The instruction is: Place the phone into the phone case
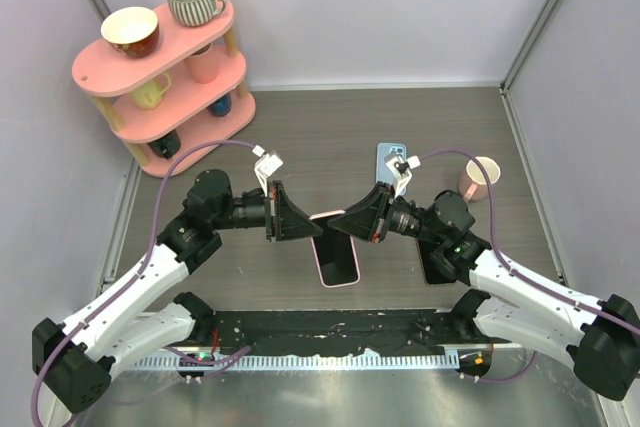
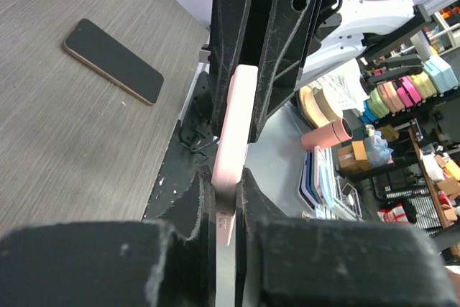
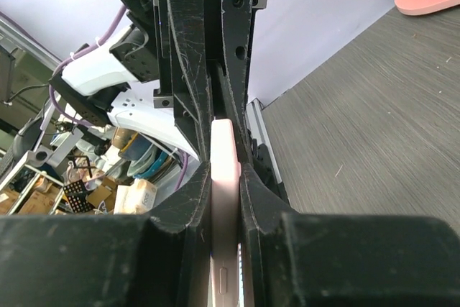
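Arms are seen angled inward in the top view, so that the left gripper (image 1: pixel 312 229) and the right gripper (image 1: pixel 340 223) meet at the middle of the table (image 1: pixel 300 137). The upper end of the pink phone case (image 1: pixel 338 263) is pinched between them, its dark face turned upward; whether a phone is seated in it cannot be told. A blue phone (image 1: pixel 392 160) is laid face down just behind the right gripper. A dark phone (image 1: pixel 437 269) is partly hidden under the right arm. A pink mug (image 1: pixel 480 179) is set at the right, and a pink shelf (image 1: pixel 160 72) of cups at the far left.

In the left wrist view, the phone case (image 2: pixel 233 127) is seen edge-on, clamped tight by the left gripper (image 2: pixel 226 206) below and by the right gripper (image 2: pixel 251 70) above. The dark phone (image 2: pixel 111 60) is laid flat on the table, well apart.

In the right wrist view, the phone case (image 3: pixel 224 156) is squeezed by the right gripper (image 3: pixel 226 192), closed to the case's thickness, with the left gripper (image 3: pixel 215 70) opposite.
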Controlling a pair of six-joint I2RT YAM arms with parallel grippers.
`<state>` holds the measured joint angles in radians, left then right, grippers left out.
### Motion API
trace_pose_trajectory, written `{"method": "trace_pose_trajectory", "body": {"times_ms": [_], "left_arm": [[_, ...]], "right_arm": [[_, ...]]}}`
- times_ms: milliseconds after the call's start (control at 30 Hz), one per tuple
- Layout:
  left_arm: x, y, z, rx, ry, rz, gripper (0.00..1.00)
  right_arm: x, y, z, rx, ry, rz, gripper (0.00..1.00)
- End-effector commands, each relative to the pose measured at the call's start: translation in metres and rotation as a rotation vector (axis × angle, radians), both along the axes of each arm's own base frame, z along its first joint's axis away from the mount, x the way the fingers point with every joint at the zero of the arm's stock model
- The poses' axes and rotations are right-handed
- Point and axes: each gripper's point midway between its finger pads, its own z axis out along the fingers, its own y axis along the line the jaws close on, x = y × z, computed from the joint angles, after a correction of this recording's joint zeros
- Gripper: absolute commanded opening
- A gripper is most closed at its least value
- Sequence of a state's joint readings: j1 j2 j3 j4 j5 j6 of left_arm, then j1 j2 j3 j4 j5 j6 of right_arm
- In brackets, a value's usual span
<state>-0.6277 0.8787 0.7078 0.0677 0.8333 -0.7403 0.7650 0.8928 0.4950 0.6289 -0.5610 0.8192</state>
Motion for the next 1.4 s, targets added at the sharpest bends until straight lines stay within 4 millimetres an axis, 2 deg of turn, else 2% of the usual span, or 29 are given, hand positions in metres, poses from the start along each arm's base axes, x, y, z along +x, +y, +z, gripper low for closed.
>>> {"method": "trace_pose_trajectory", "body": {"times_ms": [0,100,133,200,233,300,333,433,567,600,700,733,800,833,867,900,933,1033,1133,1233,1300,1367], "left_arm": [[0.016,0.004,-0.006,0.072,-0.031,0.082,0.00],[0.022,0.010,-0.012,0.117,-0.028,0.142,0.00],[0.026,0.012,-0.013,0.131,-0.025,0.171,0.14],[0.023,0.012,-0.008,0.120,-0.036,0.163,0.26],[0.019,0.012,-0.005,0.110,-0.041,0.138,0.35],[0.016,0.010,-0.003,0.097,-0.045,0.115,0.43],[0.011,0.009,-0.003,0.089,-0.041,0.088,0.51],[0.004,0.006,-0.004,0.058,-0.037,0.038,0.60],[0.000,0.003,-0.008,0.027,-0.011,0.005,0.63],[0.000,0.002,-0.006,0.018,-0.012,0.003,0.62],[-0.001,0.000,-0.002,-0.013,-0.008,-0.009,0.48],[-0.001,0.000,-0.001,-0.016,-0.005,-0.011,0.32],[0.001,-0.001,-0.001,-0.017,0.003,0.002,0.19],[0.002,-0.001,-0.002,-0.016,0.006,0.007,0.06],[0.002,0.000,-0.002,-0.016,0.007,0.013,0.00],[0.007,0.000,-0.006,-0.004,0.017,0.043,0.00],[0.010,0.000,-0.009,0.005,0.023,0.060,0.00],[0.017,0.001,-0.020,0.034,0.076,0.106,0.00],[0.022,0.000,-0.030,0.068,0.131,0.111,0.00],[0.022,0.000,-0.038,0.087,0.153,0.110,0.00],[0.021,0.000,-0.042,0.091,0.157,0.113,0.00],[0.021,0.001,-0.042,0.087,0.154,0.114,0.00]], "right_arm": [[-0.006,-0.001,0.025,0.052,-0.076,0.011,0.01],[0.000,-0.001,0.015,-0.017,-0.097,-0.017,0.01],[0.000,-0.002,0.014,-0.024,-0.109,-0.021,0.01],[-0.002,-0.003,0.020,-0.006,-0.121,-0.020,0.01],[-0.004,-0.004,0.023,0.004,-0.126,-0.013,0.01],[-0.008,-0.005,0.031,0.042,-0.127,-0.001,0.01],[-0.009,-0.005,0.033,0.055,-0.126,0.006,0.01],[-0.015,-0.005,0.037,0.097,-0.113,0.040,0.01],[-0.014,-0.004,0.036,0.116,-0.106,0.042,0.01],[-0.015,-0.003,0.037,0.124,-0.103,0.048,0.01],[-0.015,-0.002,0.039,0.142,-0.094,0.060,0.01],[-0.014,-0.002,0.038,0.142,-0.081,0.058,0.01],[-0.008,0.000,0.032,0.118,-0.055,0.036,0.01],[-0.005,0.000,0.030,0.105,-0.054,0.023,0.01],[-0.002,0.001,0.027,0.092,-0.042,0.005,0.04],[0.001,0.001,0.020,0.067,-0.017,-0.005,0.07],[0.002,0.001,0.018,0.054,-0.003,-0.013,0.18],[0.003,-0.001,0.011,0.038,0.026,-0.031,0.39],[0.005,-0.006,0.011,0.038,0.018,-0.063,0.45],[0.003,-0.012,0.014,0.052,-0.007,-0.083,0.47],[0.002,-0.015,0.016,0.066,-0.018,-0.087,0.47],[-0.001,-0.015,0.012,0.060,-0.022,-0.074,0.41]]}}
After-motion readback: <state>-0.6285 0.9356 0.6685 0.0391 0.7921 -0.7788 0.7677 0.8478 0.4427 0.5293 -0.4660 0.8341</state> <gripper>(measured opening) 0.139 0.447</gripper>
